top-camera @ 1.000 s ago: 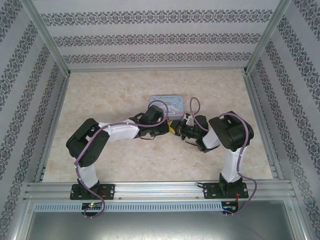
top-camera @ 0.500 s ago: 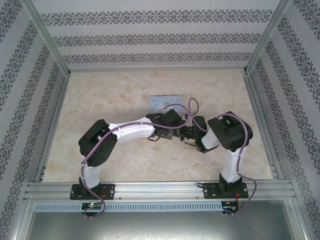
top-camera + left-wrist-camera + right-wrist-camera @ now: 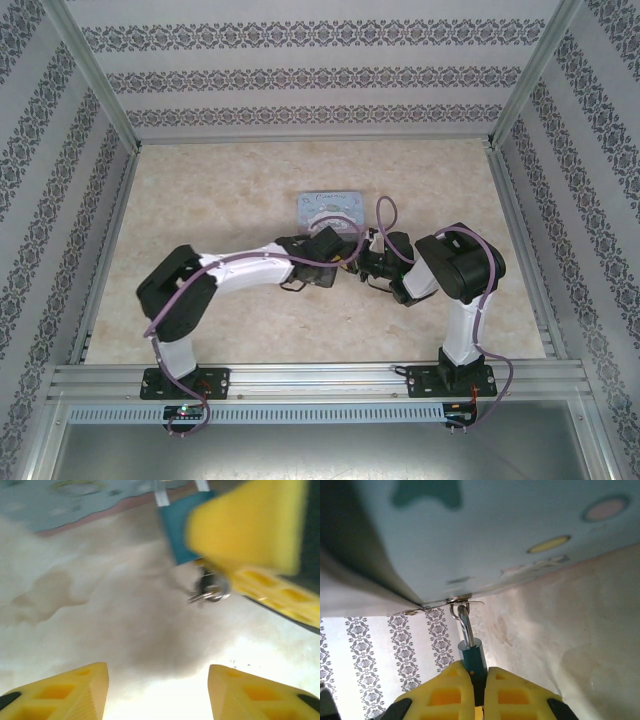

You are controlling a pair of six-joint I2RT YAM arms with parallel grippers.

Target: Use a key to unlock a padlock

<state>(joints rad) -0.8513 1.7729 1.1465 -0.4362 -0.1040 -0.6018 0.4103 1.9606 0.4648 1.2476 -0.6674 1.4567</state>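
The right pincer [image 3: 478, 680] holds the padlock [image 3: 470, 652]. The wide left pincer [image 3: 157, 680] has just turned the key [image 3: 209, 587], middle right, and let go of it.

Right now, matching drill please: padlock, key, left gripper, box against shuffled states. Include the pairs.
Things:
1. padlock
2. key
3. left gripper
4. box

States:
a. open, holding nothing
b. pale blue, with printed shapes
c. clamped by the right gripper, shackle through the box's clasp
d. dark, with a small ring on it

Pairs: 1-c, 2-d, 3-a, 4-b
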